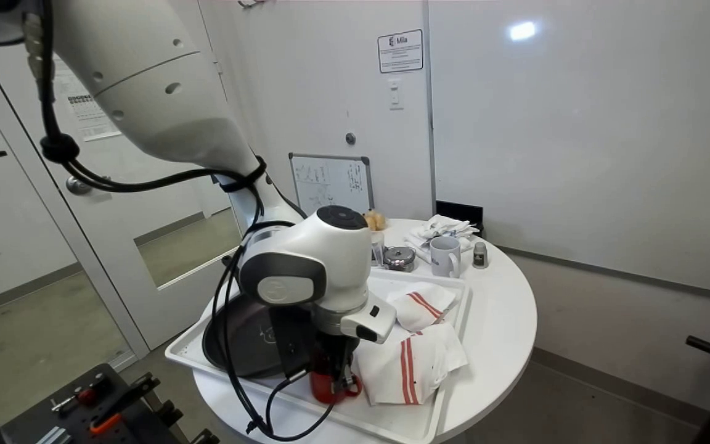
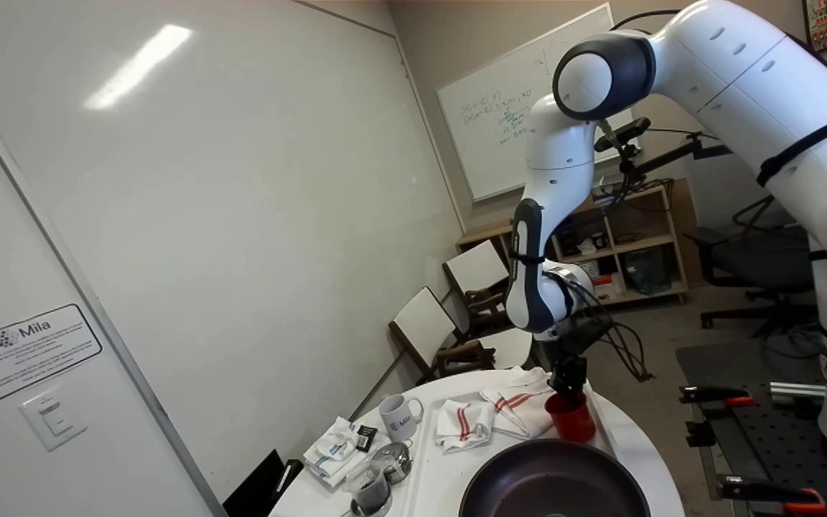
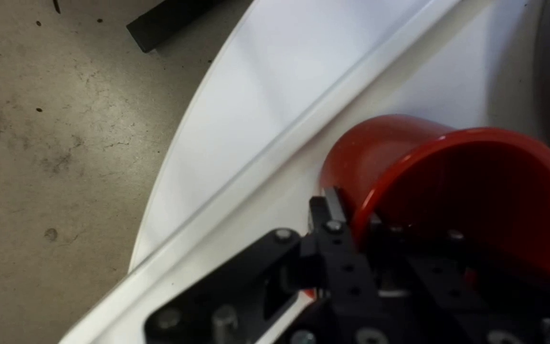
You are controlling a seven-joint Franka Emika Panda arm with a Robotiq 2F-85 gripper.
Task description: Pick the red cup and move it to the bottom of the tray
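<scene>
Red cup (image 2: 570, 420): just beside the black frying pan (image 2: 553, 488), within the white tray (image 1: 407, 421); whether its base touches down cannot be told.
Arm (image 1: 164, 105): white, partly hiding the frying pan in an exterior view.
Surface (image 1: 506, 345): round and white, beneath the frying pan.
Tray: flat, rounded corners, under the frying pan.
Striped cloths (image 1: 386, 370): two, white with red lines, near the frying pan.
Claw (image 3: 354, 210): just beside the frying pan, narrowed on the red cup's wall, one finger inside, one outside.
White mug (image 1: 445, 254): well apart from the frying pan.
Small bottle (image 1: 480, 254): well apart from the frying pan too.
</scene>
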